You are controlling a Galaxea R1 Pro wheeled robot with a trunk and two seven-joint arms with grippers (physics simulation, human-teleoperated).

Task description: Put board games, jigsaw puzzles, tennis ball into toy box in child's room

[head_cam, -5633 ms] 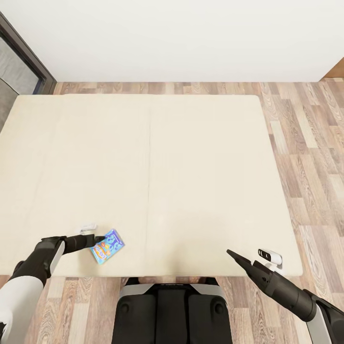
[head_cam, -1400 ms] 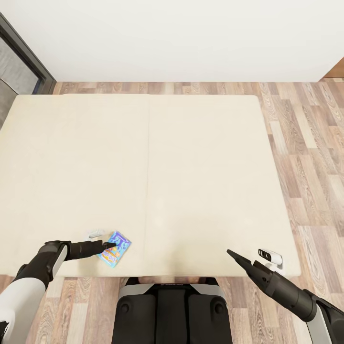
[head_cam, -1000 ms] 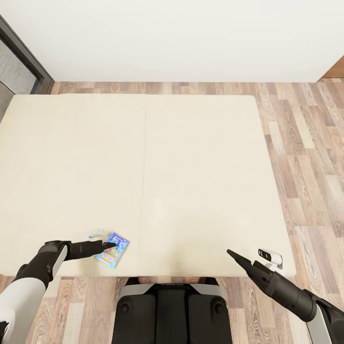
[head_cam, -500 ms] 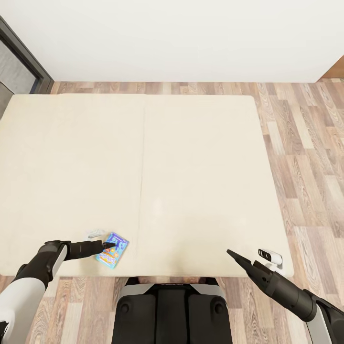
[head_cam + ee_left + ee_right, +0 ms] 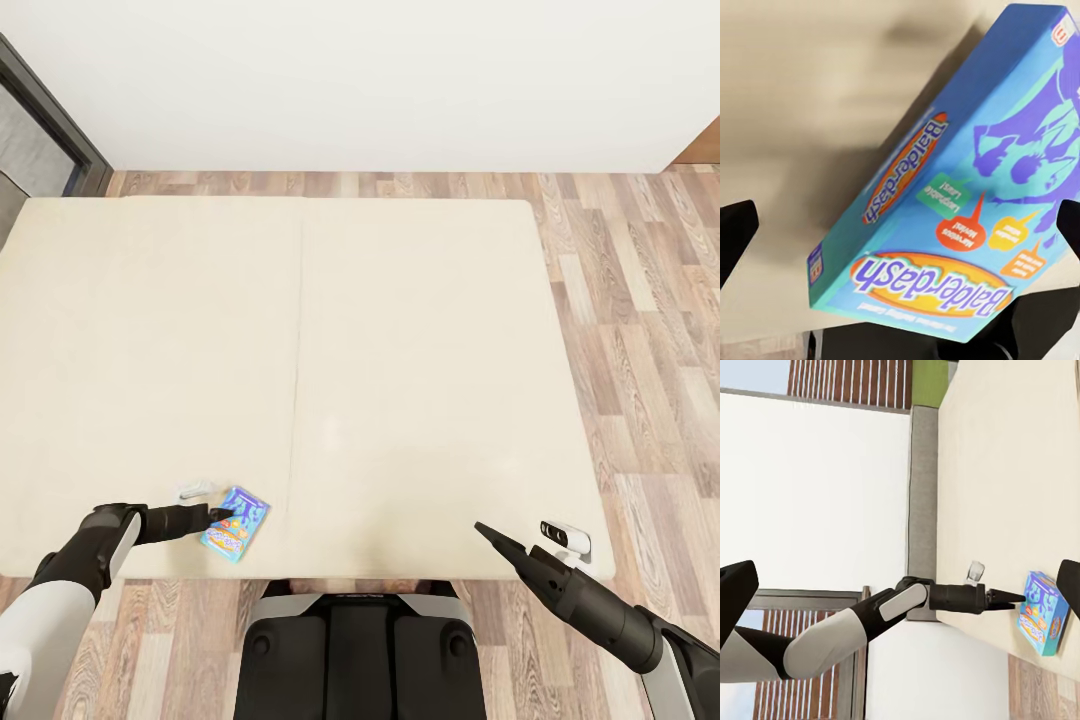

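Reaching level over bed [image 5: 400, 330] edge | left claw [image 5: 226, 514] spread, tips at blue board game [image 5: 236, 523]

Blue Balderdash board game [image 5: 235, 523], flat rectangular box, near front edge of beige bed [image 5: 400, 350]

bed [image 5: 400, 330]: beige mattress top, matt, cloth-like, smooth apart from one faint seam down the middle. blue board game [image 5: 234, 523]: printed card box, slight sheen, lettered "balderdash" in the left wrist view. floor [image 5: 650, 330]: wood-look planks, mixed brown and grey grain, low sheen. wall [image 5: 380, 80]: plain white, matt. left gripper [image 5: 222, 515] and right gripper [image 5: 492, 535]: dark, matt, plastic-looking fingers.
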